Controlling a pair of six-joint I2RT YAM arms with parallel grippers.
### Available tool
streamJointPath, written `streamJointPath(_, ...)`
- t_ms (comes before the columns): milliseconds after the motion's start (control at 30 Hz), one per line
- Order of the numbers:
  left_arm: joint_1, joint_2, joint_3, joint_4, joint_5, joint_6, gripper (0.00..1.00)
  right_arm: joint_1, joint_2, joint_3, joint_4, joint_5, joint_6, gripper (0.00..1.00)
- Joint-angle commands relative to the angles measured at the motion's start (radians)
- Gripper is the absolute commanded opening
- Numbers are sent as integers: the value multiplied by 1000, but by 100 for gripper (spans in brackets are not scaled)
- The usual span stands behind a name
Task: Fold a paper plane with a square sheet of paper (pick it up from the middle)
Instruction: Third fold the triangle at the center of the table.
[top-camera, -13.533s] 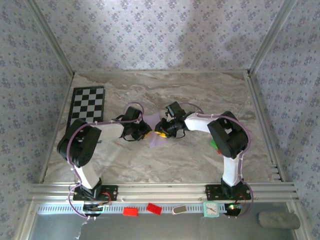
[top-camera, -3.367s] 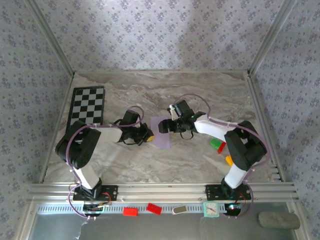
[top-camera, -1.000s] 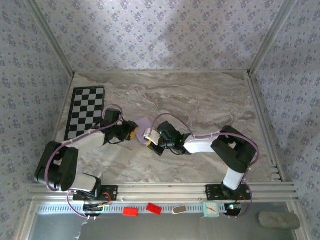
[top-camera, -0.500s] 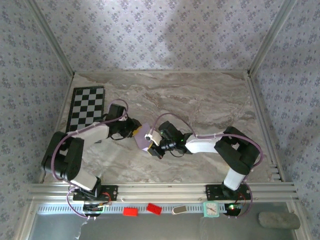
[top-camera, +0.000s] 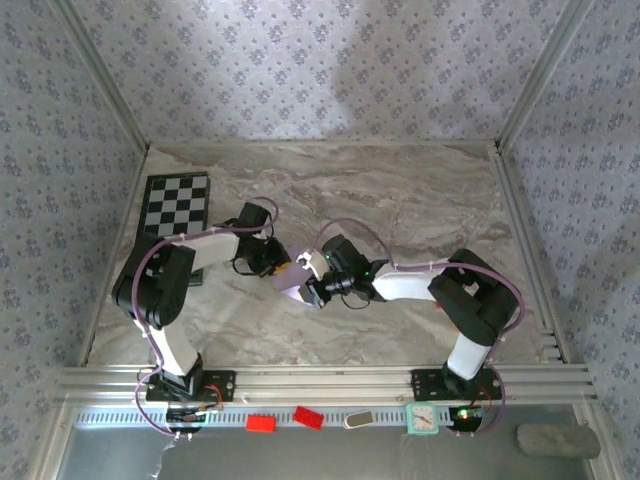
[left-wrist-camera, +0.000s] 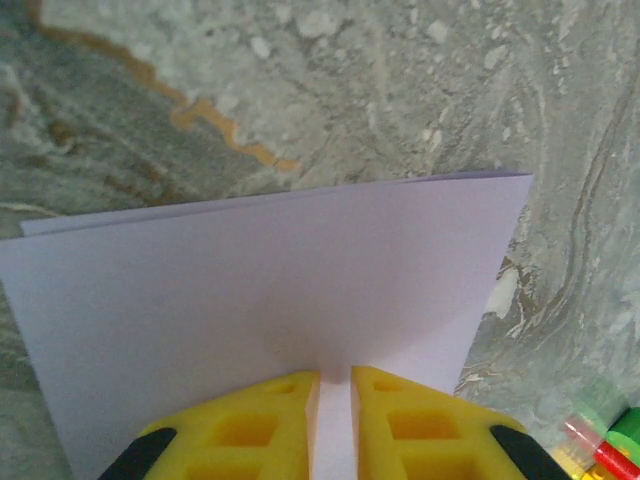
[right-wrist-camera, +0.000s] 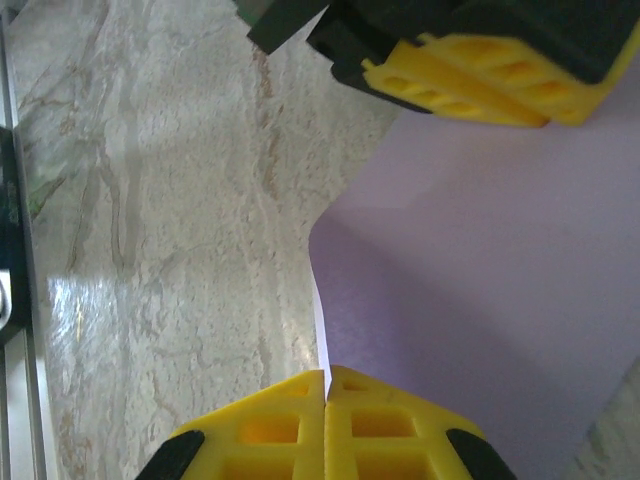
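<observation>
Paper (top-camera: 289, 281) now between both claws

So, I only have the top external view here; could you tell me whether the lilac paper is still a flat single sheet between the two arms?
Observer: No, the left wrist view shows the lilac paper folded double, a second edge peeking out behind the top one.
Operator: Thank you. Is the left gripper actually on it?
Observer: Its yellow fingers straddle the paper's near edge with a narrow gap between them.
Operator: And the right gripper?
Observer: The right gripper is shut on the paper's edge, fingers pressed together, with the left gripper at the opposite edge.
</observation>
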Motion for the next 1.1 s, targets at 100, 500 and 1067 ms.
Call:
streamJointPath(100, -23, 73, 48, -103, -37, 86, 14, -5, 20, 56, -75, 131, 38, 5)
streamJointPath(500, -25, 100, 76, -87, -8, 120, 14, -13, 55, 101, -148, 205, 87, 4)
streamJointPath(1067, -25, 110, 82, -67, 24, 136, 13, -21, 89, 131, -180, 215, 104, 5)
